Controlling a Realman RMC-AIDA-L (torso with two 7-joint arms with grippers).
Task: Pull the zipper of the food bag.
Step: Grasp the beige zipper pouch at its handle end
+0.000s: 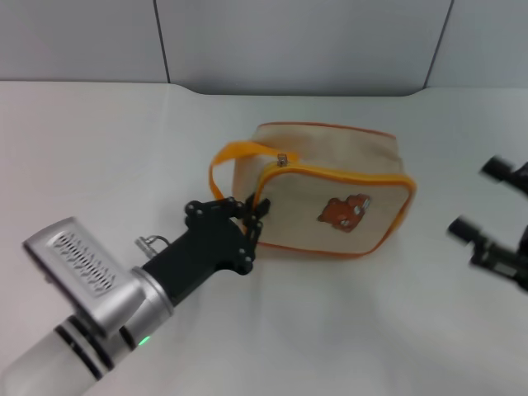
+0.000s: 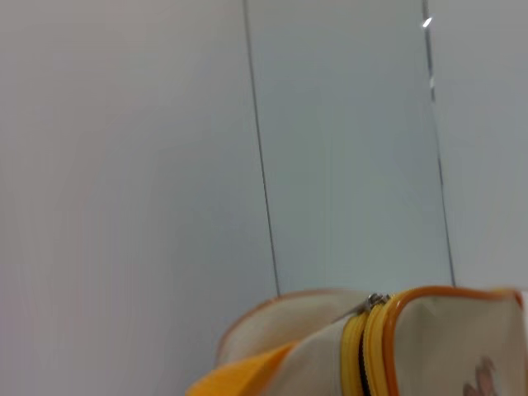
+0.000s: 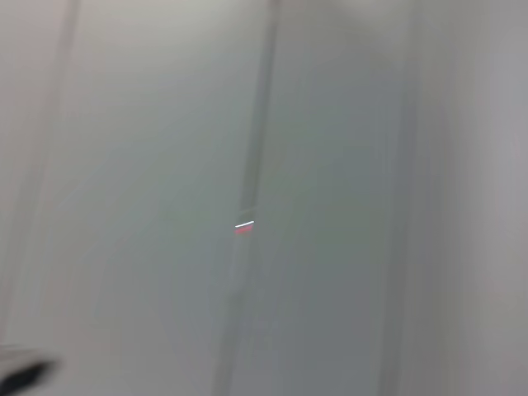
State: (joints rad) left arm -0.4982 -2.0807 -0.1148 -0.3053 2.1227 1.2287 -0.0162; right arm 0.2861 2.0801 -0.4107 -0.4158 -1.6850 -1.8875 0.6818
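Note:
The beige food bag [image 1: 330,194] with orange-yellow piping and a brown bear print lies on the white table, with its loop handle [image 1: 233,159] at its left end. The yellow zipper [image 1: 338,172] runs along its top front edge, and the silver pull tab [image 1: 282,159] sits at the left end by the handle. My left gripper [image 1: 252,213] is pressed against the bag's left end and looks shut on its edge. The left wrist view shows the bag [image 2: 445,338], the zipper [image 2: 361,355] and the tab [image 2: 373,302] up close. My right gripper [image 1: 480,200] is open and empty, off to the right of the bag.
The white table [image 1: 99,148] meets a grey panelled wall [image 1: 289,41] behind the bag. The right wrist view shows only blurred wall panels [image 3: 330,165].

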